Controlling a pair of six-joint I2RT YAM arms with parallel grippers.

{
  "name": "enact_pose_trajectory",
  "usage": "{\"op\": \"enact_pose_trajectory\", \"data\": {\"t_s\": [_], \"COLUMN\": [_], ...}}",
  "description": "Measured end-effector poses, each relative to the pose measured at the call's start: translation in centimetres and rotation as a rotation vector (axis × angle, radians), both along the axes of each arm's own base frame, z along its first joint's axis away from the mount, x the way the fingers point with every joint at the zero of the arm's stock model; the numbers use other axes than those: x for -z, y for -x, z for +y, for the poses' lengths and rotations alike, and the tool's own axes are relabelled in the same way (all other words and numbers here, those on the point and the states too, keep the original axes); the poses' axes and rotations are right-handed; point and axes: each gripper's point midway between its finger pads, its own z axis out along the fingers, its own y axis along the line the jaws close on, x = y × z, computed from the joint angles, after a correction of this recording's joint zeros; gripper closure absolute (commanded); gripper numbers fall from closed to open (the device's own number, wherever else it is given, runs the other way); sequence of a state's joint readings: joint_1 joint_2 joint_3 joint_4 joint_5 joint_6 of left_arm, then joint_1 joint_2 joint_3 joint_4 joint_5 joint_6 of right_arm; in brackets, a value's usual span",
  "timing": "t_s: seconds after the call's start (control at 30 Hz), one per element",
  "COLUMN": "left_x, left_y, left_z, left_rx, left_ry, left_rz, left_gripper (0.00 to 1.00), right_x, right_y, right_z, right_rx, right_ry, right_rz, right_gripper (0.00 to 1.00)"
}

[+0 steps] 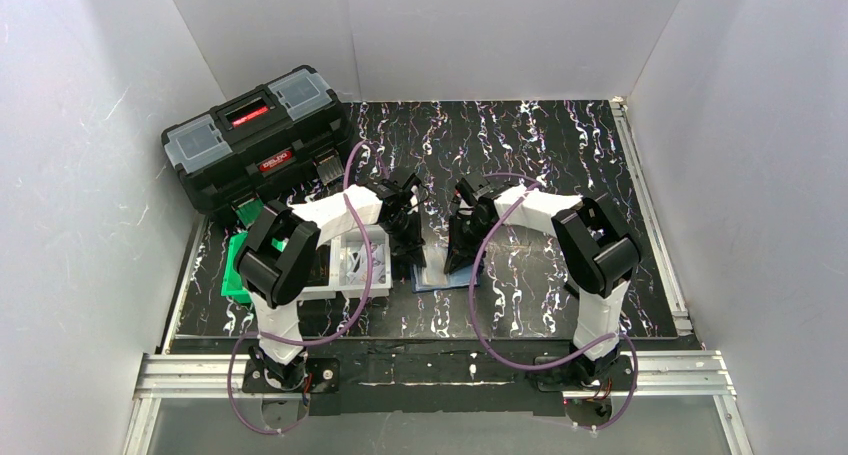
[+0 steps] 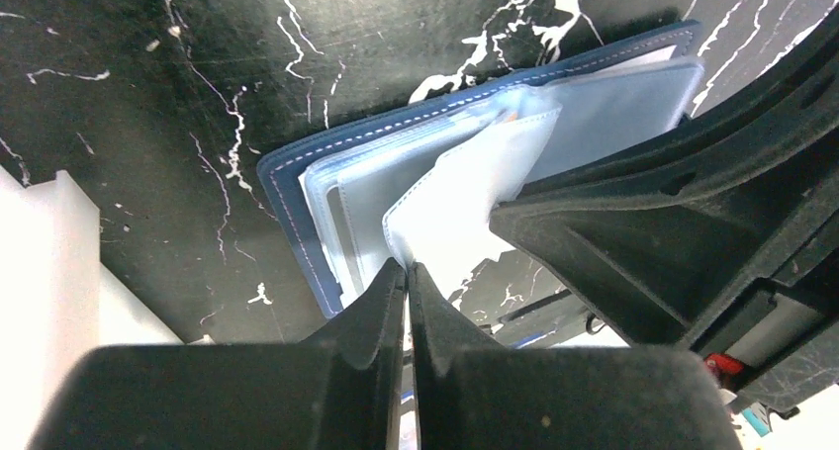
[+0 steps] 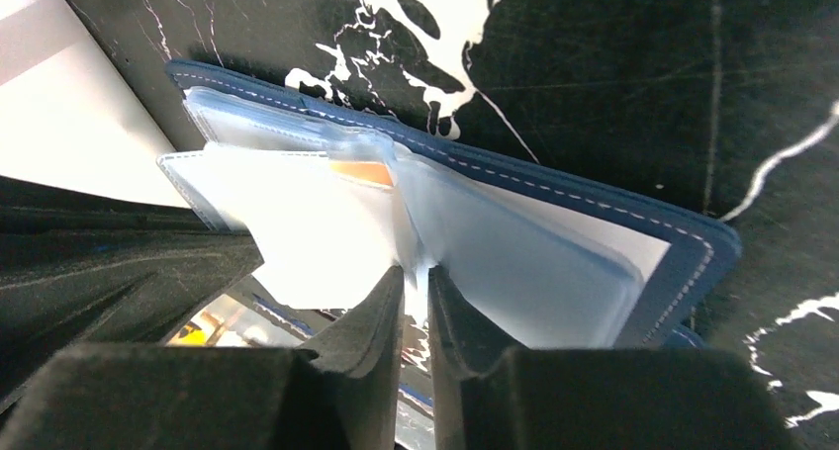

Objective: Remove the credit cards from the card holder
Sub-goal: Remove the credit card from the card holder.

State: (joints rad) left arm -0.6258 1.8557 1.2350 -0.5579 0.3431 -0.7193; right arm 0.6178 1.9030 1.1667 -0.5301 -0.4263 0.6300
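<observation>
1. The right wrist view shows an orange sliver of a credit card (image 3: pixel 362 172), tucked in a clear pocket of the card holder (image 3: pixel 594 208).
2. The top view shows the toolbox (image 1: pixel 255 135) at 10 o'clock of the holder and the white tray (image 1: pixel 352 265) at 9 o'clock.
3. Cloudy pockets hide the rest of the card, so the card count cannot be told.
4. The holder lies open on the table (image 1: pixel 560 135) between both arms.
5. The left gripper (image 2: pixel 407 272) is clenched on a clear leaf, and the holder fans out toward 1 o'clock.
6. The right gripper (image 3: pixel 416 277) is clenched on another leaf, with the card at 11 o'clock of its tips.
</observation>
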Motion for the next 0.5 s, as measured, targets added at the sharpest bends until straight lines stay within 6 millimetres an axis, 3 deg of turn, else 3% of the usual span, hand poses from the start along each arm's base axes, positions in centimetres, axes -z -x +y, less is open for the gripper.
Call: {"op": "enact_pose_trajectory", "data": {"t_s": [0.17,0.5], "left_x": [-0.6,-1.9], "left_y": [0.0,0.2], "left_z": [-0.1,-0.2], "left_rx": [-0.002,0.0], "left_ry": [0.01,0.011], "left_rz": [-0.008,-0.007], "left_gripper": [1.0,1.0], "right_x": [-0.8,-5.5], "right_y": [-0.4,-1.7], "right_z": [-0.4,-0.2], "right_rx": [0.002,0.011], "right_ry": [0.016,-0.029], "right_rz": [-0.035,-0.161], "right_gripper": [0.6,0.5]}}
